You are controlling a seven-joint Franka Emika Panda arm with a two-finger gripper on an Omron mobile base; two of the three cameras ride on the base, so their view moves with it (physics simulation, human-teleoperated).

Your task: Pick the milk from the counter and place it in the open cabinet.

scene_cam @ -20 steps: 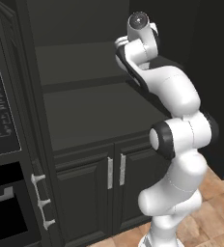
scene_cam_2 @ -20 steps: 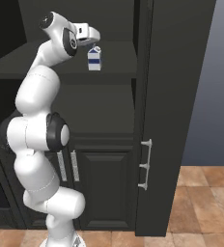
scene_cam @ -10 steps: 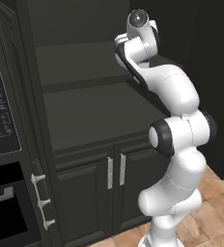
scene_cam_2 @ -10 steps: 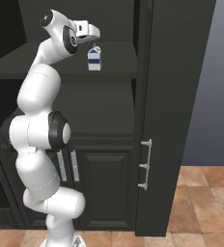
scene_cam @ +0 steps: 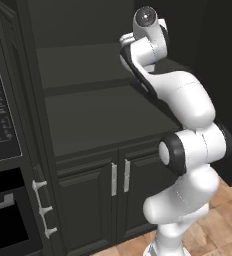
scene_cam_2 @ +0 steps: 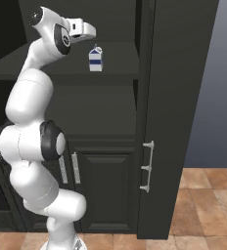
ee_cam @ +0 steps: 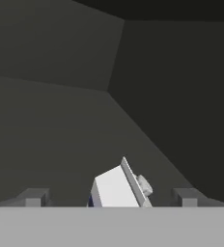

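Cabinet carcass, tall and matte charcoal with flat dark shelves (scene_cam: 103, 125) over two panelled doors, fills the left base view; the white arm rises at the right and its wrist reaches in above the upper shelf, hiding what lies beyond it.

From the right base view, the small white boxy milk carton with blue bands (scene_cam_2: 95, 59) stands upright on the upper shelf (scene_cam_2: 116, 64), near the front edge and clear of the side wall. The gripper (scene_cam_2: 87, 31) hovers just above and to the left of it, apart from the carton.

Looking along the hand, the carton's gabled top (ee_cam: 118, 187) sits low between the two light grey fingers (ee_cam: 33, 198), which stand wide and touch nothing. The carton is released and already inside the cabinet.

It looks light and stiff, with smooth sides that could slip and a base small enough to tip over; any re-grip should pinch the flat side walls at mid-height, not the peaked top.
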